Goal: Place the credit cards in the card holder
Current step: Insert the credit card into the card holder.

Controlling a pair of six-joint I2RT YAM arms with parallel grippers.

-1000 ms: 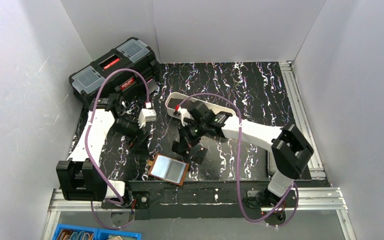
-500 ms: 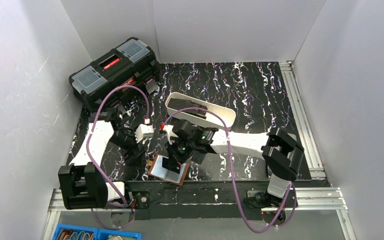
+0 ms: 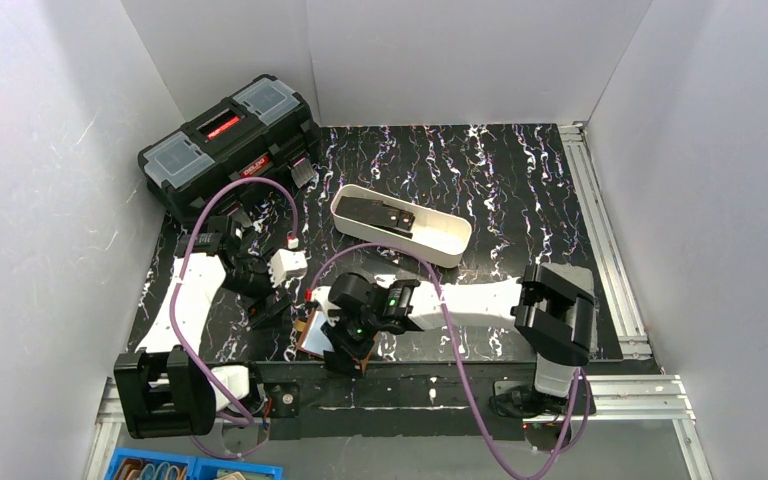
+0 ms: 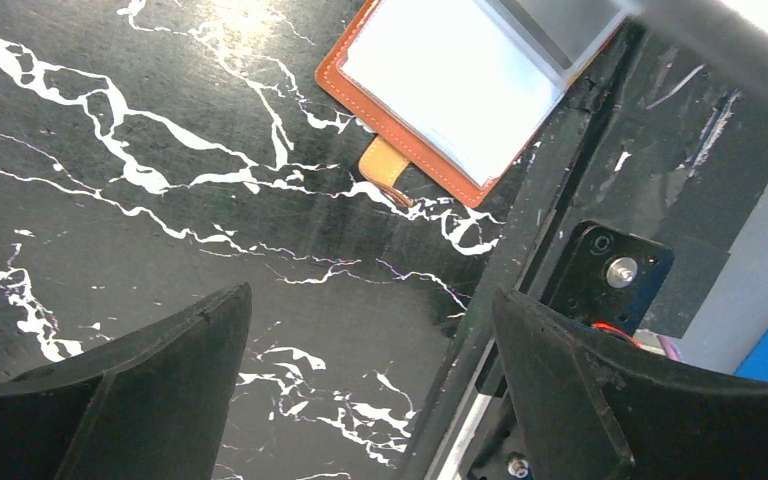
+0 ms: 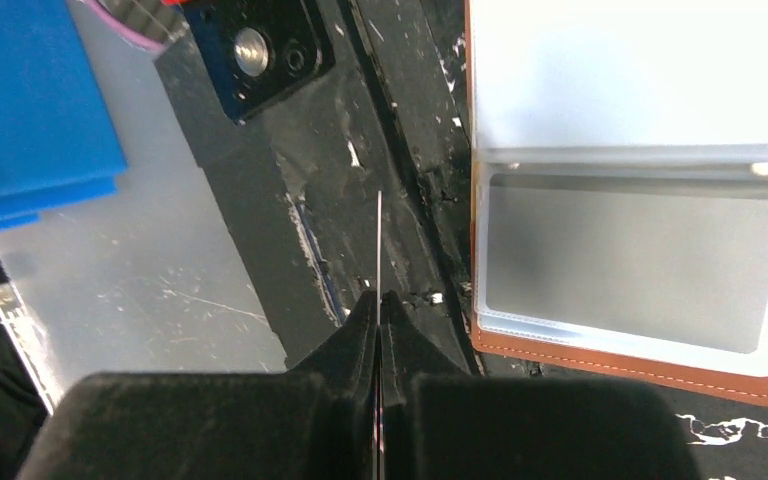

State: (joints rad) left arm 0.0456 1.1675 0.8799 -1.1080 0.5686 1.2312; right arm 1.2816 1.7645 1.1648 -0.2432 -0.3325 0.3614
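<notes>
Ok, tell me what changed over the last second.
The right hand, shut on a credit card, swung from beside the white tray to the open card holder at the near edge. The left hand, open, drifted slightly nearer. The card holder, white tray and toolbox stayed put.

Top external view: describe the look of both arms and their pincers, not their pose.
Both arms have white links, the left arm and the right arm, with chunky black joint housings. A purple cable loops loosely along each. The left pincer and the right pincer have matte black, wedge-shaped fingers.
</notes>
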